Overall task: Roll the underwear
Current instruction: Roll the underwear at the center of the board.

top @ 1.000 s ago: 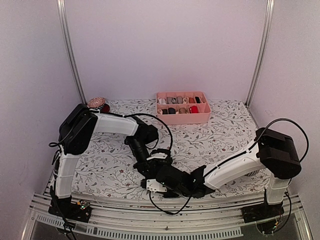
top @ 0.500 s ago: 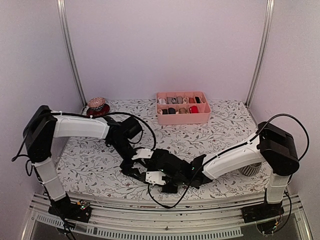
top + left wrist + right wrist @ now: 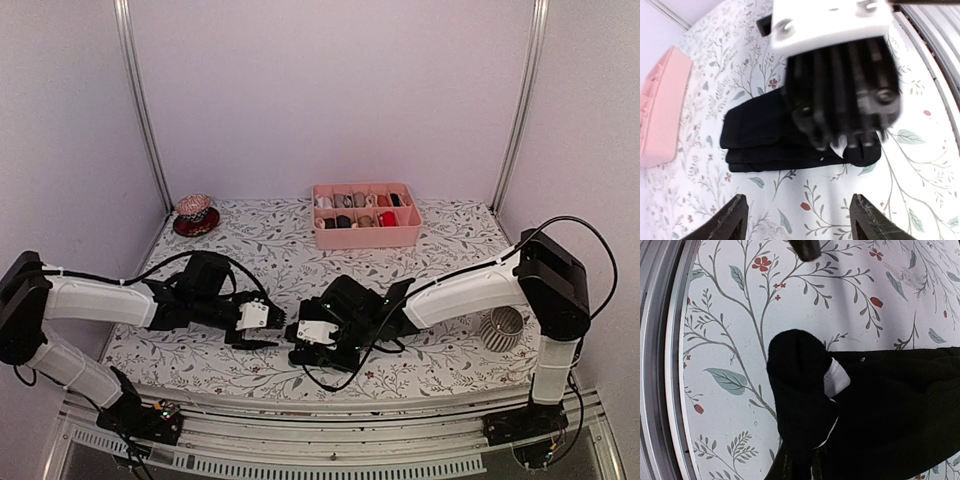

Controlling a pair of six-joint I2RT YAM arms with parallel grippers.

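Note:
Black underwear (image 3: 765,135), folded into a thick flat strip, lies on the flowered table near its front edge, with a small white label (image 3: 836,378) showing at one end. My right gripper (image 3: 802,462) is shut on that end, where the fabric bunches up over the fingers. In the left wrist view the right gripper (image 3: 850,142) hangs over the near end of the strip. My left gripper (image 3: 802,220) is open, a short way off the underwear, with only tablecloth between its fingers. From above, the left gripper (image 3: 270,327) faces the right gripper (image 3: 305,335) and the underwear (image 3: 338,297).
A pink divided tray (image 3: 366,235) with small fabric bundles stands at the back centre. A red and patterned bundle (image 3: 194,213) lies in the back left corner. A white ribbed object (image 3: 501,325) sits by the right arm. The metal front rail (image 3: 660,365) runs close to the underwear.
My left gripper has opened, let go of the underwear and drawn back to the left, its arm now low. The right gripper stays shut on the underwear and has turned in place.

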